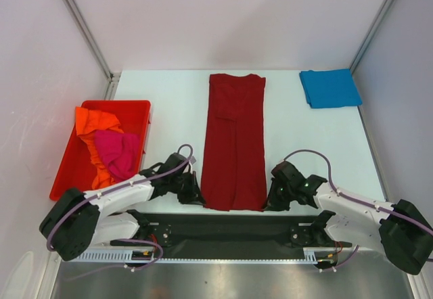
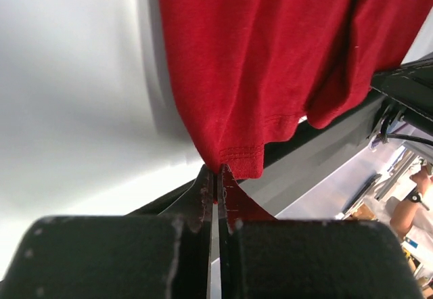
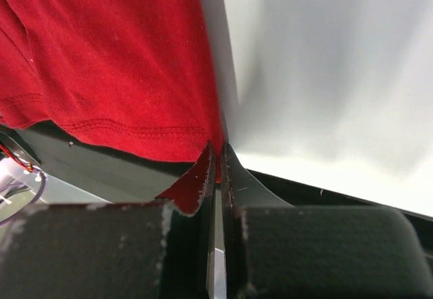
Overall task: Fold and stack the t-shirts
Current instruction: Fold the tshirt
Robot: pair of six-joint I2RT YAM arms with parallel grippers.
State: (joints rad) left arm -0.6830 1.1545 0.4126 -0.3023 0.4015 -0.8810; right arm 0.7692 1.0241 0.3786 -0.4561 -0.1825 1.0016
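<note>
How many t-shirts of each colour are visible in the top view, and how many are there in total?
dark red t-shirt: 1
blue t-shirt: 1
orange t-shirt: 1
pink t-shirt: 1
Total: 4

The dark red t-shirt [image 1: 235, 140] lies flat at frame centre, folded into a long narrow strip. The bright blue t-shirt [image 1: 329, 88] sits folded at upper right; the orange t-shirt [image 1: 91, 123] and magenta-pink t-shirt [image 1: 118, 151] lie crumpled together at left.
</note>
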